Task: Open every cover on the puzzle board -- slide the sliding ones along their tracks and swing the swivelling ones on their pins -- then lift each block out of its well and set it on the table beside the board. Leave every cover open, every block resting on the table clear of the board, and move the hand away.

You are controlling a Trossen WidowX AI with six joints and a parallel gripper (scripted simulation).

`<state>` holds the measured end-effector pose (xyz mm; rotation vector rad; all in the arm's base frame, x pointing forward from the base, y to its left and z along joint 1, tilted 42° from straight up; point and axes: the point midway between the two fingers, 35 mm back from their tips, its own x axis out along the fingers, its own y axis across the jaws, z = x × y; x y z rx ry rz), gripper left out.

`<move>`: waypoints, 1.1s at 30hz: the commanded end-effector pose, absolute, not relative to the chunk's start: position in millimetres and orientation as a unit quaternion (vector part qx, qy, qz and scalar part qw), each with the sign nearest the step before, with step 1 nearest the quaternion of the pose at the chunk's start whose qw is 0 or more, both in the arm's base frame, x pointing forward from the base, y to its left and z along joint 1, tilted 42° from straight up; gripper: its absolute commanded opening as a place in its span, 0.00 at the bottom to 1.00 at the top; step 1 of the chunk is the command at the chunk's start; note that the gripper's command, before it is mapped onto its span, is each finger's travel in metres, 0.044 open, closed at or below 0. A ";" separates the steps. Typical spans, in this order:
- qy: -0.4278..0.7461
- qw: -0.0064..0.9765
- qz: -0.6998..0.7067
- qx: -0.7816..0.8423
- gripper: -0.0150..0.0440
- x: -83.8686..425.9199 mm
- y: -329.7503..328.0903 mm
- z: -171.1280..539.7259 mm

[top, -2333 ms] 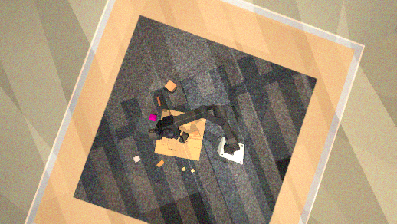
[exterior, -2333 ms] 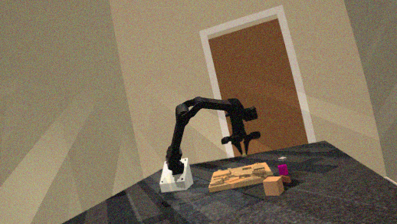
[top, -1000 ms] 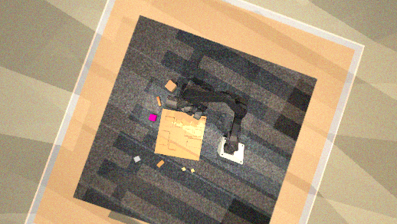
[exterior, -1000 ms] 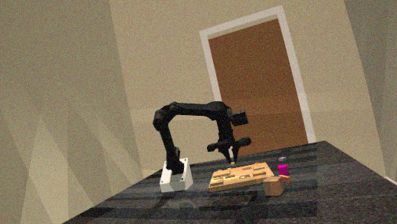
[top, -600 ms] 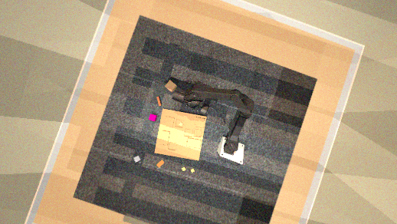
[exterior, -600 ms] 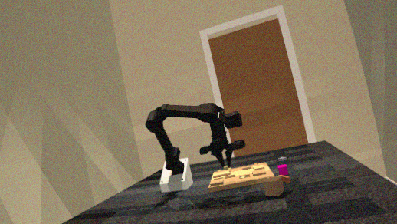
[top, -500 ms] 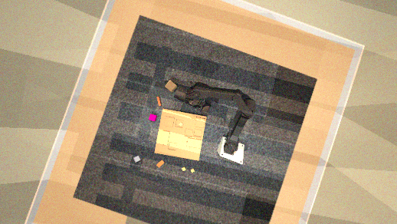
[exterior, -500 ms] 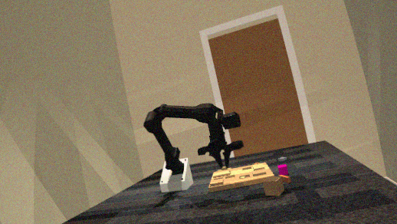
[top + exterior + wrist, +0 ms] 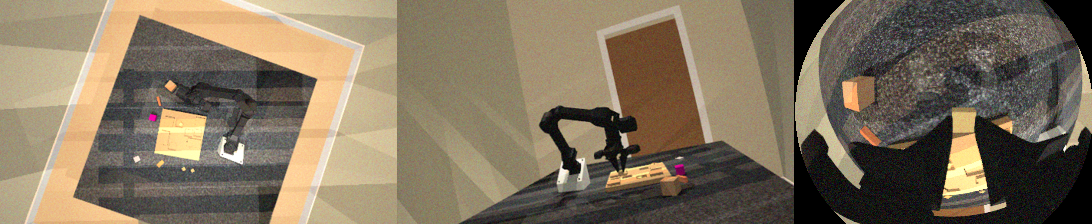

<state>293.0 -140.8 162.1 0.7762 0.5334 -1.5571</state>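
My gripper is shut on a tan block, low over the table just off the board's edge. The hand hides the block in the top view. The tan puzzle board lies flat, with dark slots and recesses; cover positions are too fine to tell. A small pale knob stands on it. On the table beside it are a magenta block, a flat orange block, a pale pink block, an orange-yellow block and two small yellow pieces.
A large tan-orange cube stands on the table near the flat orange block. The white arm base stands on the other side of the board. The arm reaches around the board's edge.
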 end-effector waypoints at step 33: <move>0.234 0.615 -0.675 0.335 0.39 293.7 -180.3 118.0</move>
